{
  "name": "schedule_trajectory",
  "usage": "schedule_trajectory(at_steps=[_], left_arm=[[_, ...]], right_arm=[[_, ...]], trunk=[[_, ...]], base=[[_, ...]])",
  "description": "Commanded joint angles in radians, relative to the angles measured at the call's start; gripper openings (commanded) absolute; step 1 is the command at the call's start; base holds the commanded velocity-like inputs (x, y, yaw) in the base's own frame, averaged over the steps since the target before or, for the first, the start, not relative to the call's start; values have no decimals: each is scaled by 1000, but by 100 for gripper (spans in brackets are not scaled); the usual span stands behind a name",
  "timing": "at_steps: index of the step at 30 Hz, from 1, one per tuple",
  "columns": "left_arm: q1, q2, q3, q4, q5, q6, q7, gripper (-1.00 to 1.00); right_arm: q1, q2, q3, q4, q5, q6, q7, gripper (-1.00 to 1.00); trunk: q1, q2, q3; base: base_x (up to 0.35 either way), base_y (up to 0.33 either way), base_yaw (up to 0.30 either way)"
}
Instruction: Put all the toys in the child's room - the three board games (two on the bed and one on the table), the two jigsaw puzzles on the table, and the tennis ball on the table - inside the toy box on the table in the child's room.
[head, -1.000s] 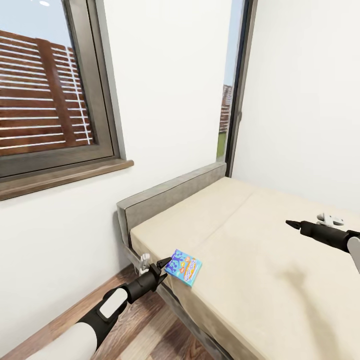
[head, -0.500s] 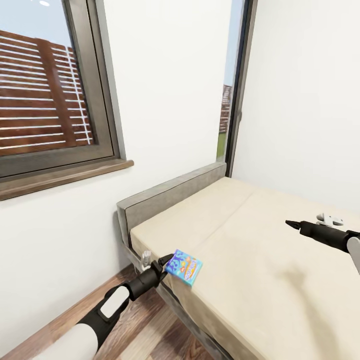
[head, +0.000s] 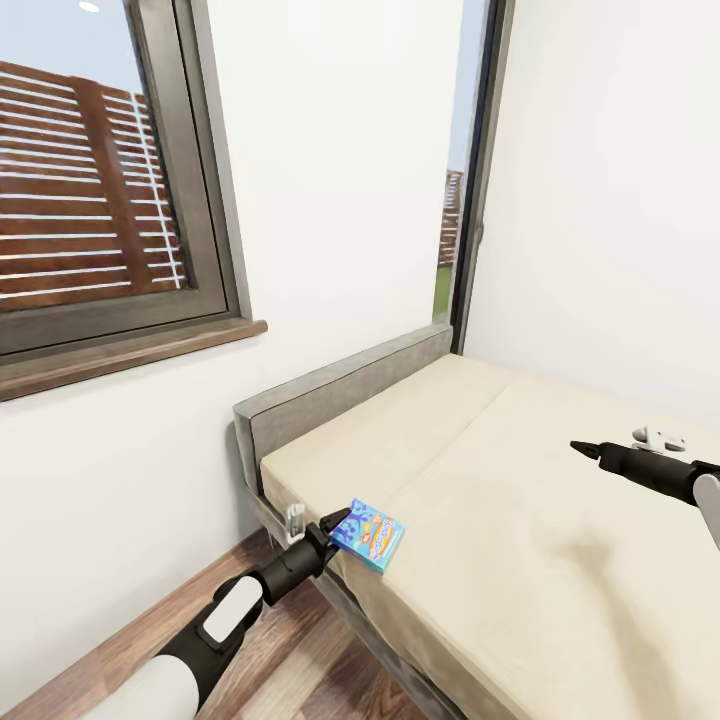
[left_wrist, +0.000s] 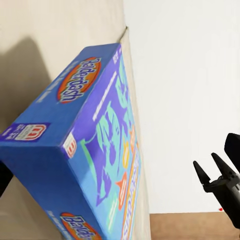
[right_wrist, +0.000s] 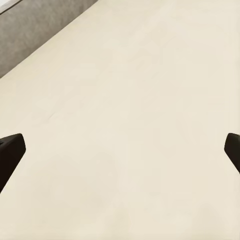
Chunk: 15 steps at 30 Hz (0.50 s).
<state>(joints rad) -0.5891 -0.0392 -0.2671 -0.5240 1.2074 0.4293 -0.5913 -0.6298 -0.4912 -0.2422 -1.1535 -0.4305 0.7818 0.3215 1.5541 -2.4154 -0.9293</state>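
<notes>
A blue board game (head: 369, 534) box with orange lettering lies at the near corner of the bed (head: 520, 540). My left gripper (head: 338, 522) is open at its near edge. The left wrist view looks along the board game (left_wrist: 95, 145), with beige mattress behind it. My right gripper (head: 579, 447) hovers open over the middle of the mattress with nothing in it. Its two dark fingertips (right_wrist: 10, 152) stand far apart over bare beige bed (right_wrist: 125, 100) in the right wrist view. The table, toy box, jigsaw puzzles and tennis ball are out of view.
A grey headboard (head: 340, 388) stands against the white wall under a window (head: 100, 180) with a wooden sill. A second narrow window (head: 460, 190) sits in the corner. Wood-plank floor (head: 300, 660) runs beside the bed's near side.
My left arm has reached slightly further toward the bed, and the board game beside it has barely shifted. The right arm has not moved.
</notes>
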Motion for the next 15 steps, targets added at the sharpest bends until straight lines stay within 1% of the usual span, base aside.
schedule_trajectory(at_steps=[1, 4, 9, 15], left_arm=[[0, 1, -3, 0, 8, 6, 0, 100], [3, 3, -2, -1, 8, 6, -1, 100], [14, 16, 0, -16, 9, 6, -6, 100], [28, 26, 1, -33, 9, 7, -7, 100]], right_arm=[[-1, 0, -2, 0, 3, 5, 5, 100], [-1, 0, -2, 0, 3, 5, 5, 100], [-1, 0, -2, 0, 3, 5, 5, 100], [-1, 1, -2, 0, 3, 5, 5, 100]], trunk=[[0, 0, -1], [0, 0, -1], [0, 0, -1], [0, 0, -1]], base=[[0, 0, 0], [0, 0, 0], [0, 0, 0], [0, 0, 0]])
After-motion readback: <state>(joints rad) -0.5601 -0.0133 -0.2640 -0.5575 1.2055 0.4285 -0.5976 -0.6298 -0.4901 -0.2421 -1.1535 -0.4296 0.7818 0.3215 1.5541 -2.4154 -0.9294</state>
